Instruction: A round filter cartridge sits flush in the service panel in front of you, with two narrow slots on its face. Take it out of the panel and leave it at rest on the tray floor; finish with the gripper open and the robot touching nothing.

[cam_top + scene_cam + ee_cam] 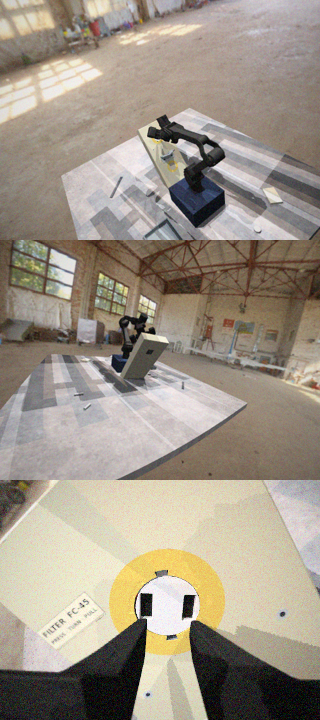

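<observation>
The white round cartridge [167, 602] sits in the panel [150, 149] [138, 364] [245, 545] inside a yellow ring [120, 600]. Its two dark slots stand side by side, left and right, in the wrist view. Small dark notches show at the ring's inner edge, above and below the face. My gripper [168, 626] is open, partly spread and empty. Its fingertips are in front of the cartridge's lower edge in the wrist view; whether they touch it cannot be told. The tray [155, 228] is partly in view at the bottom of the top view.
The panel leans beside the blue base [197, 204]. A grey handle-like part [168, 154] and a second yellow ring [168, 166] are lower on its face. A dark bar [116, 187], pale block [272, 195] and white disc [257, 228] lie on the table. Small pegs [87, 406] are behind the panel.
</observation>
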### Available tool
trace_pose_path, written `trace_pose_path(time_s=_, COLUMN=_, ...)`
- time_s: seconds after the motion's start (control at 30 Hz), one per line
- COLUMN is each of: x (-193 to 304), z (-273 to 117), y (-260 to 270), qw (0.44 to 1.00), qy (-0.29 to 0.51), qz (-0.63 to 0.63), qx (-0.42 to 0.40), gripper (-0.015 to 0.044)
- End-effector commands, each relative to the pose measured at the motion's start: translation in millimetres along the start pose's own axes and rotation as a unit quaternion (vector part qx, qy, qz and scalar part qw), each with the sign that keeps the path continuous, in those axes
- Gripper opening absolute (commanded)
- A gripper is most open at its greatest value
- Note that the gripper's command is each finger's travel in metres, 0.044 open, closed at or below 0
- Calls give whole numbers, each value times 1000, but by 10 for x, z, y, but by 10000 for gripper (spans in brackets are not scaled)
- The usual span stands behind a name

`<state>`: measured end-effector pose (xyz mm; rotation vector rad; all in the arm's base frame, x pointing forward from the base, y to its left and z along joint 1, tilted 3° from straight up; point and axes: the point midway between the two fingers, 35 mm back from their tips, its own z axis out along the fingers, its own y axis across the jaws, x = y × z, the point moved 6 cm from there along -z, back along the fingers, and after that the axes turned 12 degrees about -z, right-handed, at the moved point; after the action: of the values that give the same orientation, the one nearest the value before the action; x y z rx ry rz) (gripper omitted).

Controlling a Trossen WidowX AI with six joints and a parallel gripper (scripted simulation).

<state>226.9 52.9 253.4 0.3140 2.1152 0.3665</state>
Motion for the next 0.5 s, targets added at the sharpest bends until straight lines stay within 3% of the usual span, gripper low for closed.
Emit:
trace_pose_path(time_s=0.0, x=5, z=66, y=2, qw=1000, qy=1, qz=-2, qx=-2, gripper=118)
trace_pose_path(time_s=0.47, x=19, z=247, y=-5, qw=1000, qy=1, qz=-2, qx=-3, gripper=118)
